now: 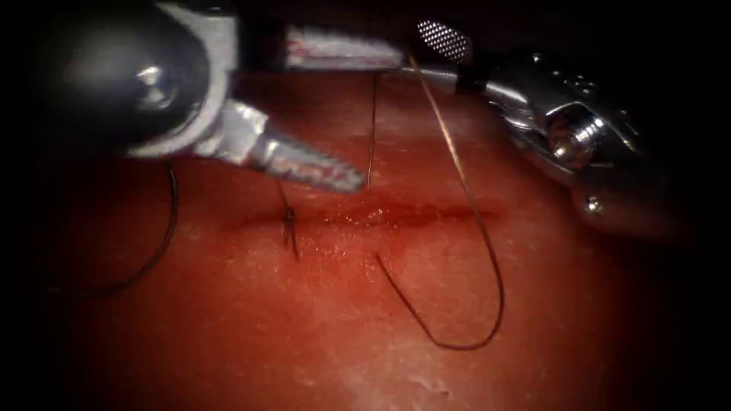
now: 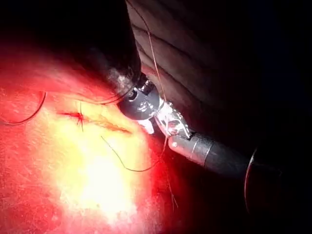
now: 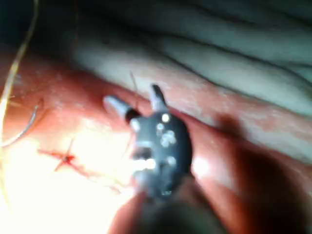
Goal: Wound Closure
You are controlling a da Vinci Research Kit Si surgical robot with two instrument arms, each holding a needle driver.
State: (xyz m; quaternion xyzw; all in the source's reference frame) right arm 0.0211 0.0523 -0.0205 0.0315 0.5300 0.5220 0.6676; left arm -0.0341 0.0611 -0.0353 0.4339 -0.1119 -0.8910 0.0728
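1. the left tool (image 1: 346, 114) hung over the tissue (image 1: 327, 335) above the cut (image 1: 381, 217), its two fingers (image 1: 320, 167) released and spread wide, one reaching toward the right tool, the other slanting down just short of the cut; they held nothing.
2. the right tool (image 1: 438, 57) sat at the tissue's far edge, right of the cut's middle; its fingers were parted in the right wrist view, and whether they pinched the thread there could not be told.
3. the thread (image 1: 487, 259) ran from that tool down across the cut, looped on the near side and went into the tissue there, coming out again on the far side.
4. a tied stitch (image 1: 289, 221) crossed the cut's left end.
5. the needle could not be made out.
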